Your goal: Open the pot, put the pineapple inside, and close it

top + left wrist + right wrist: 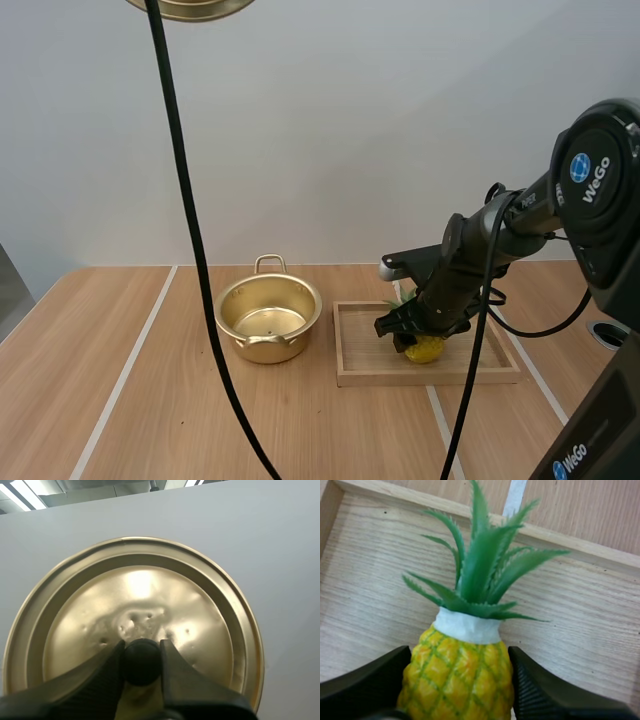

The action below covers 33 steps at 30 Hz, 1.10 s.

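The gold pot [267,320] stands open on the table, left of the wooden tray [365,375]. Its gold lid [190,8] hangs high above the table. In the left wrist view my left gripper [142,662] is shut on the lid's black knob [142,672], with the lid [140,595] seen from its top side. The yellow pineapple [426,349] with green leaves lies in the tray. My right gripper [415,330] is down on it. In the right wrist view the right gripper [460,655] presses both sides of the pineapple [457,680] over the tray floor [580,620].
The tray's low rim [555,535] runs around the pineapple. A pale strip [125,375] crosses the tabletop left of the pot. A round hole [608,333] sits in the table at the far right.
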Motion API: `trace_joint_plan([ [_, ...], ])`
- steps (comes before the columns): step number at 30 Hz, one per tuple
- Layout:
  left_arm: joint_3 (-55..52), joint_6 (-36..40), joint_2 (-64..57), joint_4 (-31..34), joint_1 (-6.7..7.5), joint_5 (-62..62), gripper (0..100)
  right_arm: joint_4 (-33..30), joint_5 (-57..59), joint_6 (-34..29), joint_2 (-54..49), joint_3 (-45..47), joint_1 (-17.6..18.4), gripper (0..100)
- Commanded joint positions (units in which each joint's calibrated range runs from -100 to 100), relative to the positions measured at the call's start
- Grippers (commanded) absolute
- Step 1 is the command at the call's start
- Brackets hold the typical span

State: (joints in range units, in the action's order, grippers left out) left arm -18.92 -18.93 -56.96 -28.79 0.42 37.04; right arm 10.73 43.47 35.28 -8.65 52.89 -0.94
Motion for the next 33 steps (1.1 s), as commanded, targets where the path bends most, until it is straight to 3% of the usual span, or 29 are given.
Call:
trace_joint_plan([
  [1, 0.2, 0.5, -0.3, -0.5, 0.18, -1.2, 0, 1.9, -2.7, 0.5, -1.9, 0.5, -0.3, 0],
  [9, 0.2, 0.5, -0.3, -0.5, 0.18, -1.2, 0, 13.9, -13.8, 7.4, -16.5, 0.5, -0.3, 0],
  [21, 0.2, 0.5, -0.3, -0.5, 0.18, -1.2, 0, 20.0, -20.5, 8.4, -35.4, 0.5, -0.3, 0],
  [33, 0.2, 0.5, -0.3, -0.5, 0.18, -1.2, 0, 23.0, -20.3, 8.4, -43.4, -5.6, -0.3, 0],
])
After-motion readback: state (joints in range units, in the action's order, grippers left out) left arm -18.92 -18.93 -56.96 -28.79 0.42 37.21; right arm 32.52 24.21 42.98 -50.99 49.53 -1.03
